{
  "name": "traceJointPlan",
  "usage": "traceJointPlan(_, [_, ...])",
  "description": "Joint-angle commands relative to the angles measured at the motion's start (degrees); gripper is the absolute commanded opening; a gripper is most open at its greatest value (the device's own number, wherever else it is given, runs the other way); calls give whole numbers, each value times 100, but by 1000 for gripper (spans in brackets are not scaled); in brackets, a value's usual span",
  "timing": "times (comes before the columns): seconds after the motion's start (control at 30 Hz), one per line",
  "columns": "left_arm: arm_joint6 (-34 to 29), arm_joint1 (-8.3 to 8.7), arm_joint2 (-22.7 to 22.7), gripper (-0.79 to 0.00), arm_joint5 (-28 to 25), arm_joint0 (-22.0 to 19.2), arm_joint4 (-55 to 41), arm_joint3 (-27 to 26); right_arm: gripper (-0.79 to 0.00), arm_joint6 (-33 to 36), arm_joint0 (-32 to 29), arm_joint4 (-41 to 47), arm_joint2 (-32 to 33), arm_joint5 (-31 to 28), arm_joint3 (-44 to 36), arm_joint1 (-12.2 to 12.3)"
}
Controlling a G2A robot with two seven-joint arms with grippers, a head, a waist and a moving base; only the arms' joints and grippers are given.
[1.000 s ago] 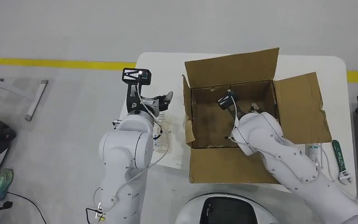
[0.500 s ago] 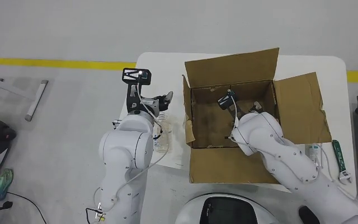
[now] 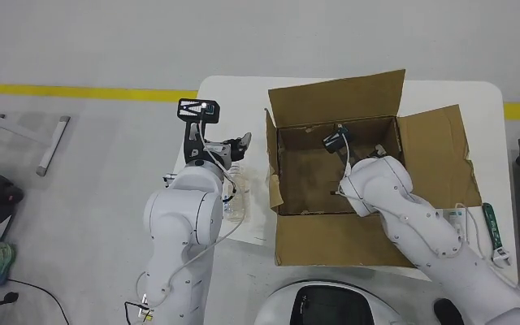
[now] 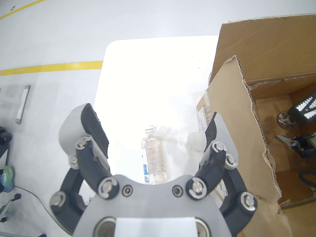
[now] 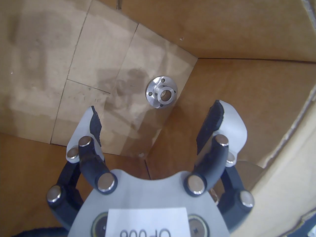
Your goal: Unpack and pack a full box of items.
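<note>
The cardboard box [image 3: 337, 99] is standing open on the white table [image 4: 148, 75], flaps folded out. The right gripper [image 5: 155, 117] is hanging inside it with its fingers spread wide and nothing between them. Just ahead of those fingertips, and roughly centred between them, a small metal flange [image 5: 161, 95] is sitting on the box floor close to where two walls are meeting. It is resting on its drilled disc with the hub and bore facing up towards the gripper. Being round, it is offering no long axis to line up with. I judge that the coming move is turning on a short advance towards that corner and a drop over the hub, with the nearby walls leaving the far finger little room. Around the flange the box floor is showing only bare, stained cardboard — so the unpacking is looking nearly done.

The left gripper [image 4: 150, 122] is hovering outside the box over the table, its fingers likewise apart and empty. Below it a clear plastic bottle [image 4: 154, 156] is lying on its side, neck pointing away from the robot, with crumpled clear film [image 4: 170, 134] beside it. On the table at the box's other side a green-handled tool [image 3: 493, 231] is lying. For the flange, the right arm is much the nearer.
</note>
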Motion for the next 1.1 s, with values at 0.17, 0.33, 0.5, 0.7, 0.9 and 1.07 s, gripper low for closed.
traceJointPlan(0.17, [0,0,0,0,0,0,0,0,-126,-5,189,180,-46,-26,606,-122])
traceJointPlan(0.33, [0,0,0,0,0,0,0,0,-191,-5,284,209,-92,-40,968,-196])
traceJointPlan(0.5, [0,0,0,0,0,0,0,0,-212,-5,338,88,-114,11,1152,-260])
traceJointPlan(0.7, [0,0,0,0,0,0,0,0,-194,-5,319,-90,-61,70,1190,-320])
traceJointPlan(0.9, [0,0,0,0,0,0,0,0,-219,-5,306,-310,40,90,1320,-380])
traceJointPlan(1.07, [0,0,0,0,0,0,0,0,-249,-5,337,-395,119,83,1414,-450])
